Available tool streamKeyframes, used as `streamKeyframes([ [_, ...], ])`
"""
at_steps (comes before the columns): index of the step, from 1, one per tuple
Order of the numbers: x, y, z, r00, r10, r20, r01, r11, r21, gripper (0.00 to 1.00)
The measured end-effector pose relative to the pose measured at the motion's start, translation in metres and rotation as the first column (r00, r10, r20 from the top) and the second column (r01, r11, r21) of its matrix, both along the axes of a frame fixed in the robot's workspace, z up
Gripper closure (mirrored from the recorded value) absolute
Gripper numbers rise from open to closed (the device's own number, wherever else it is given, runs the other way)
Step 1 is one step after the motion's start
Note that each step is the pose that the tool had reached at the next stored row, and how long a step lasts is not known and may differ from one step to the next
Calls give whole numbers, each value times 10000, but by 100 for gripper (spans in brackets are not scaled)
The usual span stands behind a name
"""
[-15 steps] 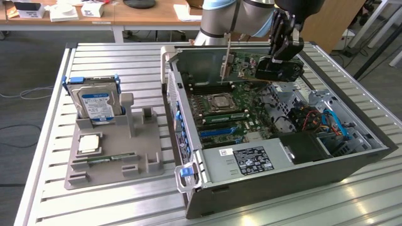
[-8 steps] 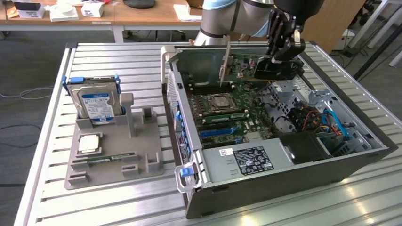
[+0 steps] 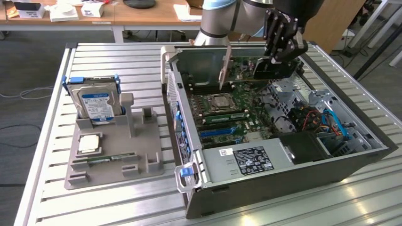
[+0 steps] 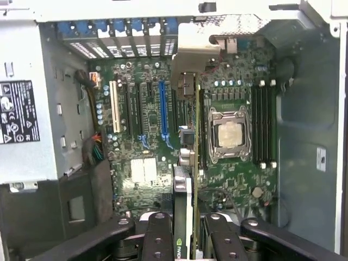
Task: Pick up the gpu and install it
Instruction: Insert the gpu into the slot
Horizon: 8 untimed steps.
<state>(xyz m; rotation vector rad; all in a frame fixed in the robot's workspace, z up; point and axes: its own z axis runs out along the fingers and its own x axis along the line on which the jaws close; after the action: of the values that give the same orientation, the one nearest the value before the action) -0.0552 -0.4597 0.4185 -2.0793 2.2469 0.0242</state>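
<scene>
Black end effector (image 3: 278, 59) is clamped on the thin dark rectangular gpu card (image 3: 271, 70), upper centre-right of the exterior view above the green motherboard (image 3: 232, 110); seating probably needs its edge square over one slot.

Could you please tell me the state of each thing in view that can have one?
gpu: clamped edge-on, over the motherboard.
pincer: shut on the gpu.
computer case: lying on its side, open side facing up.
blue expansion slot: empty.
hard drive: standing upright in the grey holder.
</scene>
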Motion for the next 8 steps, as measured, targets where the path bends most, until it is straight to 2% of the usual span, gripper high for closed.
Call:
streamKeyframes([
  [4, 0, 0, -10, 9989, 474, -3, -474, 9988, 76, 73],
  [8, 0, 0, -11, 9989, 477, -5, -477, 9988, 79, 73],
])
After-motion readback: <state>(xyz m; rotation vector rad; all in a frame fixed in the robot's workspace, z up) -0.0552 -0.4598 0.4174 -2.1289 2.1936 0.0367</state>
